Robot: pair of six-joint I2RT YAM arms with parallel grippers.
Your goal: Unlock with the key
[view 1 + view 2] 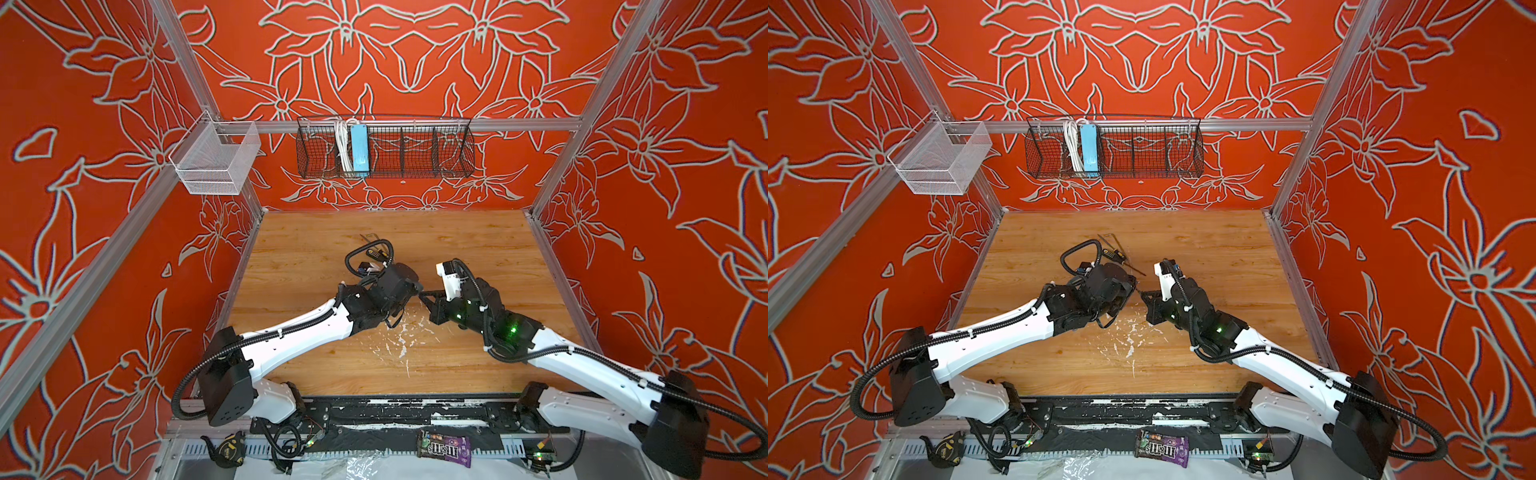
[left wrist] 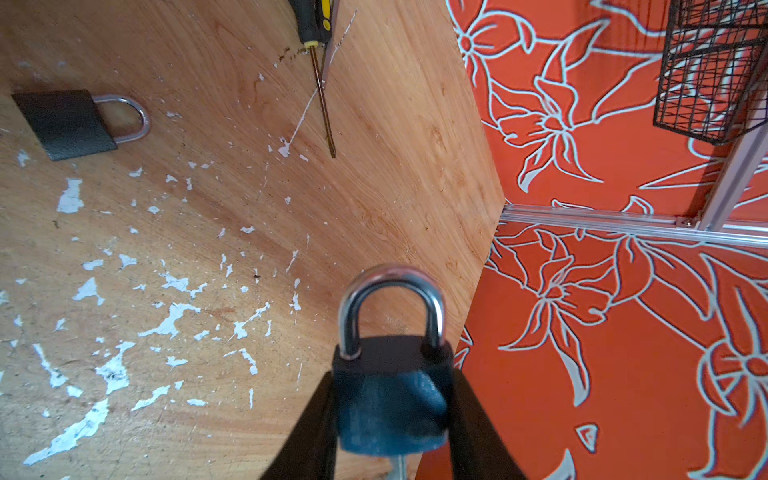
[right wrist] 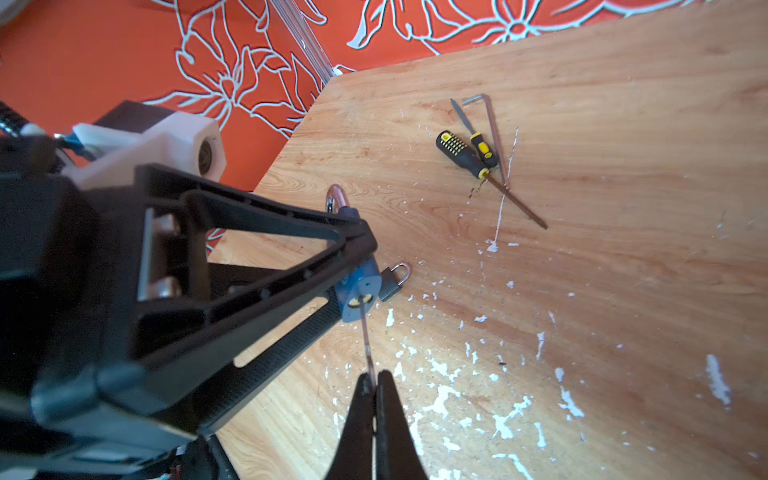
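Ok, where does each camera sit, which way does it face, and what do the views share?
Top views: high above the arms' bases, looking down over the table toward the back wall; left arm and right arm both show.
Left wrist: behind the left gripper, looking along its fingers, shut on the blue padlock.
Right wrist: behind the right gripper, shut on the key; left gripper opposite.
Shared: both wrist views show the blue padlock and the grey padlock lying on the table.

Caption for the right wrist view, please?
Right gripper holds thin metal key at keyhole of dark blue padlock clamped in left gripper.
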